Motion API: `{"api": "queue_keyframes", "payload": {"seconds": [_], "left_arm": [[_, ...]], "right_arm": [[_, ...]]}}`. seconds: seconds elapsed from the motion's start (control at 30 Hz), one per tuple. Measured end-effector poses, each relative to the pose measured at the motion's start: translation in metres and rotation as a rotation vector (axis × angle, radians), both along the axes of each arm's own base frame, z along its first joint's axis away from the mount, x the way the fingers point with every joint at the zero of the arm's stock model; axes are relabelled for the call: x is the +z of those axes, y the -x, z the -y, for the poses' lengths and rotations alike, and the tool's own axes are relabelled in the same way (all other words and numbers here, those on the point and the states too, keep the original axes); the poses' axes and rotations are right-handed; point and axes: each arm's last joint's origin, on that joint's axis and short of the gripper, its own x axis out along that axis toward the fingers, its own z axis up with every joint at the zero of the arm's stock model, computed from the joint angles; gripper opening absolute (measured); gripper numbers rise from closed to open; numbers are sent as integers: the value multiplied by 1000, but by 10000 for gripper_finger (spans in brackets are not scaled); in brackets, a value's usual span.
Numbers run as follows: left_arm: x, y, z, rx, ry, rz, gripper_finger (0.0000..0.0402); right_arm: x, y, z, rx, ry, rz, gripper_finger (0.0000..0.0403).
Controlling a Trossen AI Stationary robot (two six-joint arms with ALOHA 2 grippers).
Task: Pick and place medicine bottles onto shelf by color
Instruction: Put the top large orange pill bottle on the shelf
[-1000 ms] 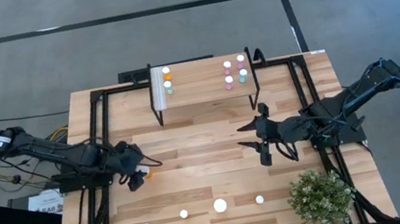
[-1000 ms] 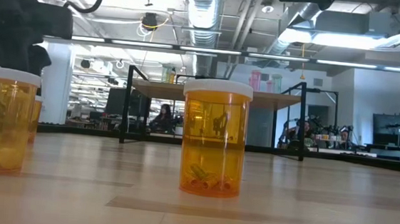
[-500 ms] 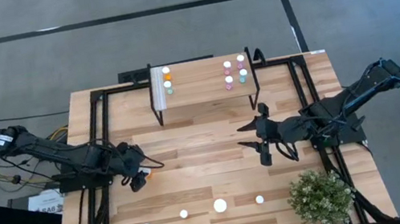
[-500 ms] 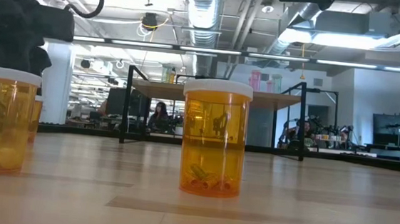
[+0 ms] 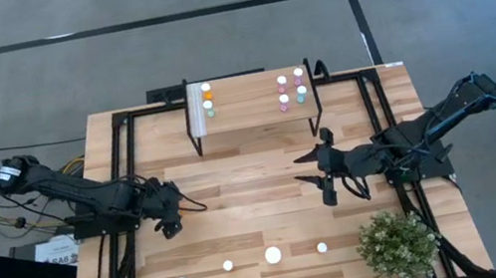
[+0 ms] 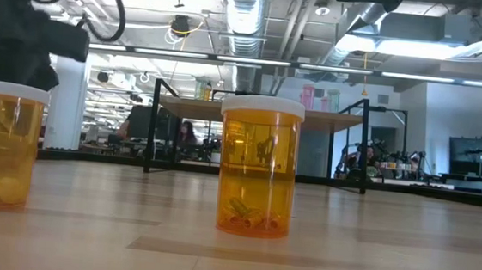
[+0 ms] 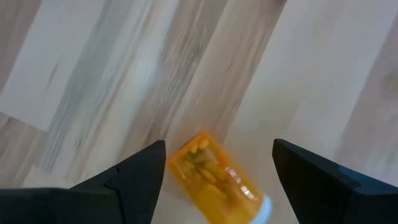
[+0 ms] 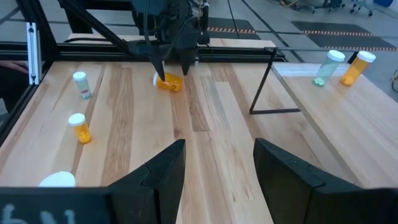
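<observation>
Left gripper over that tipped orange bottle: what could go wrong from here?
The orange bottle lies on its side between the open fingers of the left gripper, so a closing pinch may roll or squirt it away across the table. Gripped on its side, it could be hard to stand upright on the shelf, where it might topple the bottles already there.

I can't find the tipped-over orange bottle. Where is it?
The orange bottle lies on its side on the table's left part, between the open fingers of the left gripper, seen across the table in the right wrist view.
</observation>
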Motion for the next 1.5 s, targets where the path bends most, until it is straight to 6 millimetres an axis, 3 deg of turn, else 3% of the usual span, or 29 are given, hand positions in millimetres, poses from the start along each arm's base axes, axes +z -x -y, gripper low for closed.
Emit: {"api": "queue_keyframes", "payload": {"seconds": [0.2, 0.53, 1.13, 1.5], "left_arm": [[26, 2, 2, 131, 29, -37, 281], [25, 11, 21, 290, 63, -11, 281], [-11, 3, 60, 392, -44, -82, 282], [-13, 16, 82, 374, -97, 78, 282]], "right_arm": [[0, 0, 0, 6, 14, 0, 209], [0, 1, -2, 27, 10, -4, 209], [2, 0, -3, 32, 0, 17, 209], [2, 0, -3, 32, 0, 18, 209]]}}
